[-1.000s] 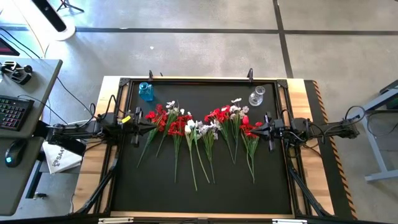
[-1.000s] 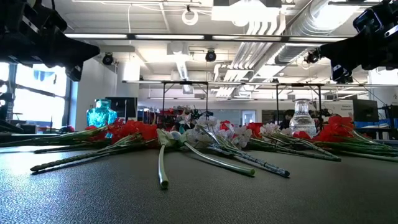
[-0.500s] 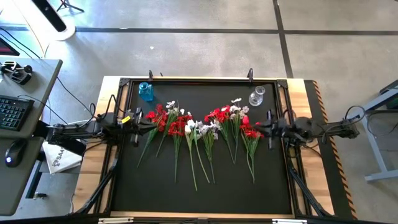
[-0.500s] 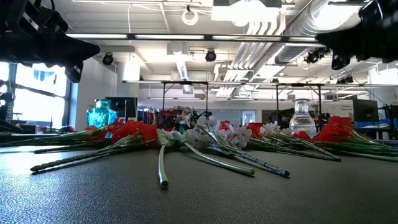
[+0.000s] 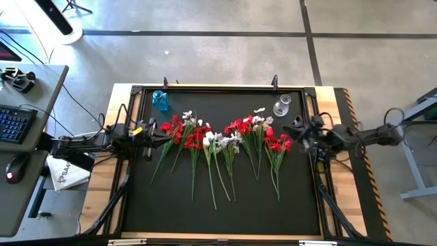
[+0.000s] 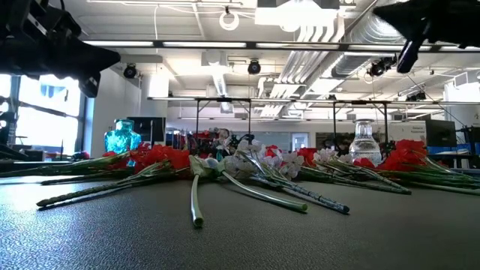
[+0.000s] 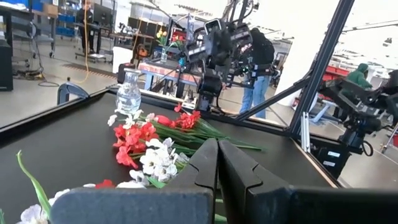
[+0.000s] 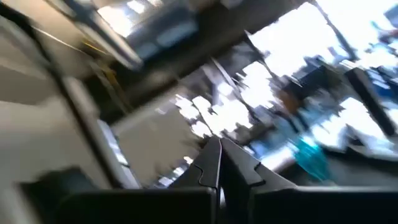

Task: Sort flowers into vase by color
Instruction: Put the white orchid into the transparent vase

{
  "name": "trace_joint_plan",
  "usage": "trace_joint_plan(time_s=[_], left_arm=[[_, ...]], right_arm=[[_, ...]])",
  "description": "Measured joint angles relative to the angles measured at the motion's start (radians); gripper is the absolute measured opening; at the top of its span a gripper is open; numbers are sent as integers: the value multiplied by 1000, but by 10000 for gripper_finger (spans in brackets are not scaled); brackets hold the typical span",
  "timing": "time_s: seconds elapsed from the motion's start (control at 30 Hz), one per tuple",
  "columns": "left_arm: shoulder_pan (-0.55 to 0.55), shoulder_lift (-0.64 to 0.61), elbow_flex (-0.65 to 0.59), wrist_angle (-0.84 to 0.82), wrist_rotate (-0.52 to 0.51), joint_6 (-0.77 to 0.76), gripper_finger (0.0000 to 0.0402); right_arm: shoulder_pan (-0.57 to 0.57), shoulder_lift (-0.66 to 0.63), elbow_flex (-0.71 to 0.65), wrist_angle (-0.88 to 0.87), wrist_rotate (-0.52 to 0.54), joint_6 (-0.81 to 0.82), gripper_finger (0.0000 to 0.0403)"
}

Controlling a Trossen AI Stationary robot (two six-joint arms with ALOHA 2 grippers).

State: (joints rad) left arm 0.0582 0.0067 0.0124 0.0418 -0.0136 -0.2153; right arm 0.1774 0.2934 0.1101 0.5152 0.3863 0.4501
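Observation:
The flowers (image 5: pixel 218 140) lie in a loose row across the middle of the black mat. Their red and white blooms point to the far edge and their thin green stems (image 5: pixel 212 184) run toward the near edge. The low view shows the flowers (image 6: pixel 247 165) lying flat. A blue vase (image 5: pixel 160 100) stands at the far left and a clear glass vase (image 5: pixel 282 106) at the far right. My left gripper (image 5: pixel 151 130) hovers shut at the left end of the row. My right gripper (image 5: pixel 295 126) is shut and raised beside the right end, near the clear vase.
A raised frame (image 5: pixel 218 87) borders the mat, with wooden strips (image 5: pixel 345 116) outside it. To the table's left is a desk with a keyboard (image 5: pixel 12 123) and a mouse. The near half of the mat (image 5: pixel 225 215) holds only stem ends. A person (image 7: pixel 256 59) stands in the room beyond.
My right gripper has risen and swung toward the far edge, turning as it went, and now sits closer to the clear vase. The flowers, the vases and the left arm have stayed put.

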Motion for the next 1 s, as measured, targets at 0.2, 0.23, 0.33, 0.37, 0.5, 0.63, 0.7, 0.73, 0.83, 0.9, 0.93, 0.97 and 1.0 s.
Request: trace_joint_plan(time_s=[0.2,0.23,0.33,0.37,0.5,0.63,0.7,0.73,0.83,0.9,0.93,0.97,1.0], left_arm=[[0,0,0,15,-2,0,0],[0,0,0,13,-2,0,0],[0,0,0,12,-17,0,0],[0,0,0,12,-22,0,0],[0,0,0,6,-24,0,0],[0,0,0,-2,-24,-8,0],[0,0,0,-2,-24,-8,0],[0,0,0,-2,-24,-8,0],[0,0,0,-2,-24,-8,0],[0,0,0,-3,-24,-7,0],[0,0,0,-3,-24,2,0],[0,0,0,-2,-24,11,0],[0,0,0,-1,-24,15,0]], right_arm=[[12,361,278,-388,94,180,8],[12,421,337,-479,91,232,15],[12,594,506,-748,54,375,48],[12,652,559,-823,37,421,63],[12,868,714,-1075,-58,610,129],[12,1053,814,-1221,-148,735,180],[12,1139,843,-1271,-158,778,192],[12,1177,857,-1285,-164,782,194],[-12,1277,893,-1349,-206,811,195],[-31,1333,910,-1388,-220,849,190],[-39,1355,916,-1396,-222,855,187],[-48,1373,918,-1394,-222,854,182],[-58,1389,919,-1386,-226,852,178]])
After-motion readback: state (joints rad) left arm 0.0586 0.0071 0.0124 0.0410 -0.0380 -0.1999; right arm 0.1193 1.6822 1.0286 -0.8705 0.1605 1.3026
